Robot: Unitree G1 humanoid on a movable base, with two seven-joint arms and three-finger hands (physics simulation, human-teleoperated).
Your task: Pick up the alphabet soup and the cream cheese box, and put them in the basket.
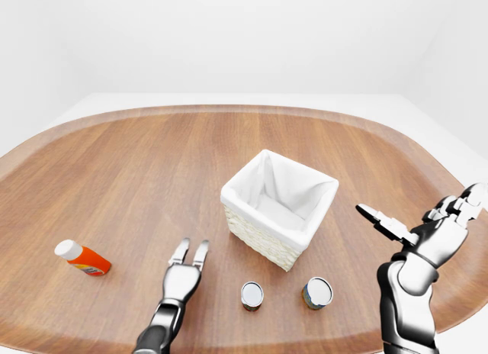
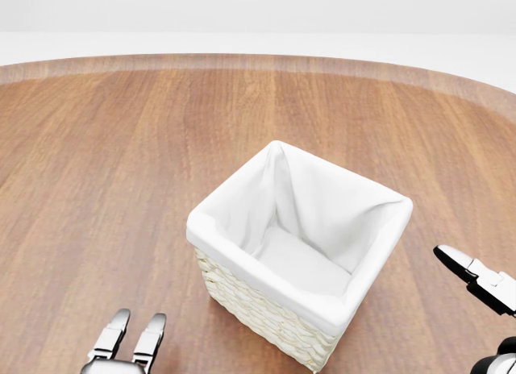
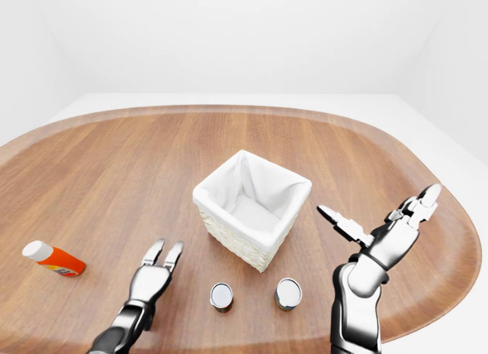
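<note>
Your left hand (image 1: 183, 271) and right hand (image 1: 427, 230) hover spread wide, empty, flanking the basket (image 1: 279, 207); two cans (image 1: 252, 294) stand just below it.

1. I can read no text anywhere in my three views.
2. The orange bottle (image 1: 84, 258) lying on the table (image 1: 137, 163) shows a pale patch on its side in the left-eye view, but it is too small for me to make out any letters.
3. The two cans (image 1: 252, 295) (image 1: 317, 292) below the basket (image 1: 279, 207) present only plain silvery tops to me; their side labels are out of my sight.
4. The basket's white liner carries no print that I can see.
</note>
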